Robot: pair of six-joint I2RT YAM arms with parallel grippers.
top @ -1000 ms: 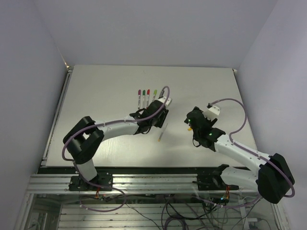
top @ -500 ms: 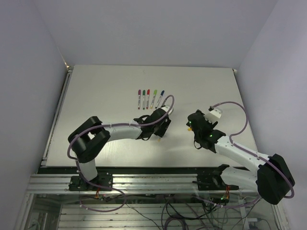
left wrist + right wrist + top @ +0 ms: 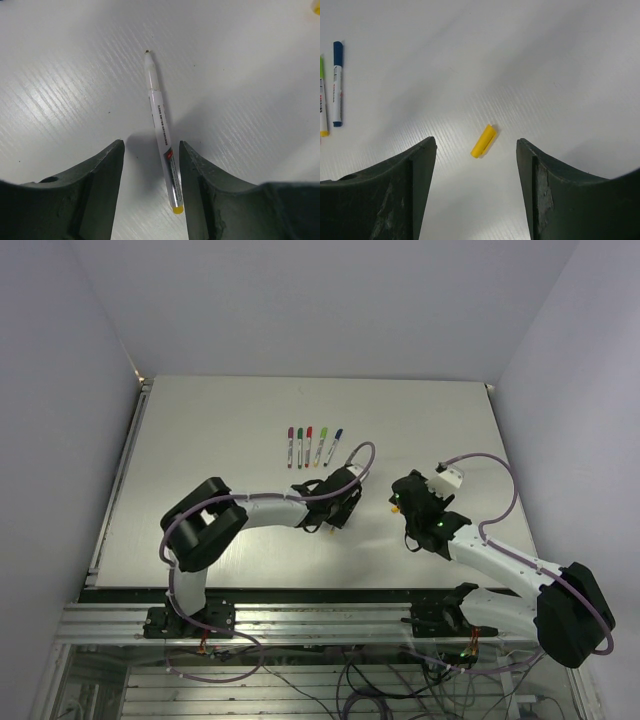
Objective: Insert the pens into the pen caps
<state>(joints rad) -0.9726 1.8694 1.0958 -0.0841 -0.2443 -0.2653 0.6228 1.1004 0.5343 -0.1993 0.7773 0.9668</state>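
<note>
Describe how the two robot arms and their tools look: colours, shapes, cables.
Both the left arm and right arm have white links, black joints and a looping lilac cable. The left tool and right tool each end in two dark, curved fingers.

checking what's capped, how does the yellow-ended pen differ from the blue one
The yellow-ended pen has no cap, its tip bare; the blue pen wears a blue cap. The yellow-ended pen lies alone, slanted, between the open jaws of the left gripper; the blue pen lies beside a lime-capped pen. Both are slim white sticks with printed barrels, flat on the table.
</note>
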